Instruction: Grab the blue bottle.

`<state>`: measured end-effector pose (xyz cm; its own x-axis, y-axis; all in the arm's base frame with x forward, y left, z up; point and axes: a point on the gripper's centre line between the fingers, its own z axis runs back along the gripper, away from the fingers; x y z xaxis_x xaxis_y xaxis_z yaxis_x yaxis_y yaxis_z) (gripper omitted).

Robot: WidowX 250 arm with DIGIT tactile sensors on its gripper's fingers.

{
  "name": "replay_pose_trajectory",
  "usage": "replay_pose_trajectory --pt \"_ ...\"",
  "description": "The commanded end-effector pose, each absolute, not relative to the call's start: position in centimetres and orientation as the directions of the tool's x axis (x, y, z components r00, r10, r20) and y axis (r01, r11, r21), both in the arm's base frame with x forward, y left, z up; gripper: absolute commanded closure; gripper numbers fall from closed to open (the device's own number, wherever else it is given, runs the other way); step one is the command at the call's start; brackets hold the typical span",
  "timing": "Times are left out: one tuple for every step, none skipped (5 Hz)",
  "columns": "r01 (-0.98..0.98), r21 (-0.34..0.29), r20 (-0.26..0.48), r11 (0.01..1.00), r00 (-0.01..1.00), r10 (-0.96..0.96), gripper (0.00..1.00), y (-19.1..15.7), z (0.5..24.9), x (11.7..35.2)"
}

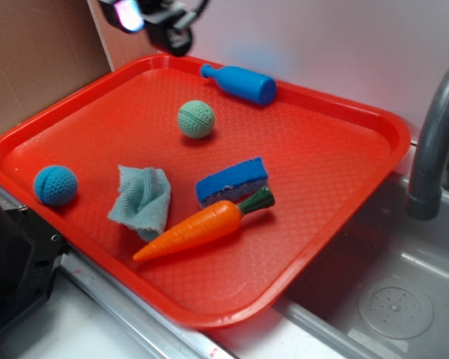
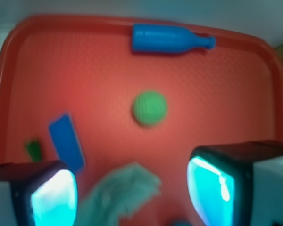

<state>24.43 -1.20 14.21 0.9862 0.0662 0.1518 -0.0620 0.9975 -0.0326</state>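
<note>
On the red tray [image 1: 344, 187], going left to right in the exterior view, a teal ball [image 1: 55, 185] sits near the left rim, then a crumpled pale-blue cloth [image 1: 142, 200], an orange carrot [image 1: 198, 228] lying aslant with its green top to the right, a green ball [image 1: 196, 119] farther back, and a blue sponge [image 1: 232, 180] just behind the carrot's top. The blue bottle [image 1: 241, 82] lies on its side at the far edge of the tray, close along the back rim; its long axis runs roughly with that rim, neck pointing left toward the far corner and the wide base to the right. The gripper [image 1: 161, 19] hangs above that far left corner, cut off by the top of the picture, well clear of the bottle. In the wrist view its two fingers [image 2: 212, 186] stand wide apart with nothing between them, and the bottle [image 2: 167, 39] shows whole at the top, neck to the right. That view is blurred: the sponge [image 2: 66, 141] and cloth [image 2: 120, 193] are soft shapes, the carrot shows only a green scrap, and the teal ball is barely a sliver at the bottom edge. A grey faucet [image 1: 434, 142] stands at the right, partly cropped.
</note>
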Motion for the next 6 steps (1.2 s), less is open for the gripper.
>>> replay_pose_trajectory --pt "-0.443 -0.173 0.448 0.879 0.76 0.471 0.0 2.0 12.3 34.3" --pt "-0.441 -0.147 0.465 0.886 0.759 0.455 0.0 2.5 10.4 37.0" --pt "-0.437 -0.145 0.458 0.888 0.766 0.451 0.0 2.7 9.4 37.1" --pt "-0.446 -0.119 0.447 0.887 0.774 0.449 0.0 3.1 8.7 36.4" --pt "-0.465 -0.086 0.423 0.881 0.784 0.455 0.0 3.4 7.6 35.7" --pt "-0.496 -0.032 0.391 0.868 0.793 0.468 0.0 3.9 6.1 34.9"
